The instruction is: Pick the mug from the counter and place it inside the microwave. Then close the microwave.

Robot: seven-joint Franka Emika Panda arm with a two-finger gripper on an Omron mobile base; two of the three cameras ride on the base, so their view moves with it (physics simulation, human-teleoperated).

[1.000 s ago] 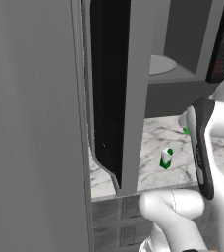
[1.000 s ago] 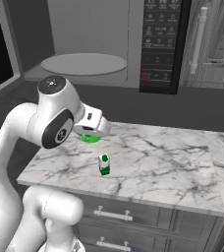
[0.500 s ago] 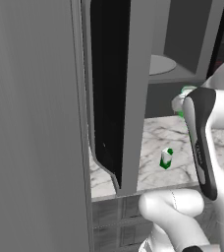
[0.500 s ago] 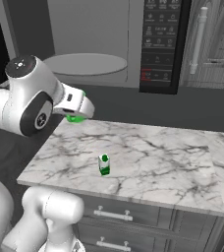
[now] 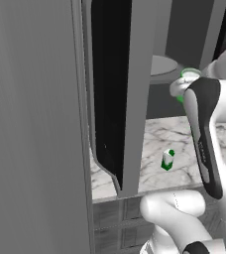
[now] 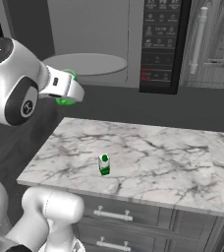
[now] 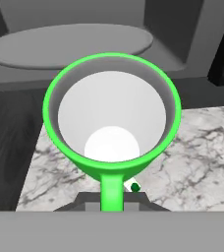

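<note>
The bright green mug [image 7: 112, 123] hangs in the air with my gripper [image 7: 112, 199] shut on its handle side; its white inside faces the hand camera. In the right base view the mug [image 6: 67, 100] peeks out under the gripper [image 6: 65, 89], above the counter's [image 6: 148, 147] left end and just in front of the open microwave [image 6: 94, 29]. The microwave's round plate [image 6: 84, 63] lies a little behind and above the mug. From the left base view the mug [image 5: 187, 75] shows beside the open black door [image 5: 110, 89].
A small green-and-white carton [image 6: 103, 164] stands on the marble near the front edge, below the mug. The dark button panel [image 6: 159, 44] sits right of the cavity. A tall grey cabinet wall [image 5: 35, 124] rises at the left. Drawer fronts [image 6: 133, 216] lie under the counter.
The arm has lifted the mug from just above the counter up and leftward to the level of the microwave opening. The carton has stayed put.
</note>
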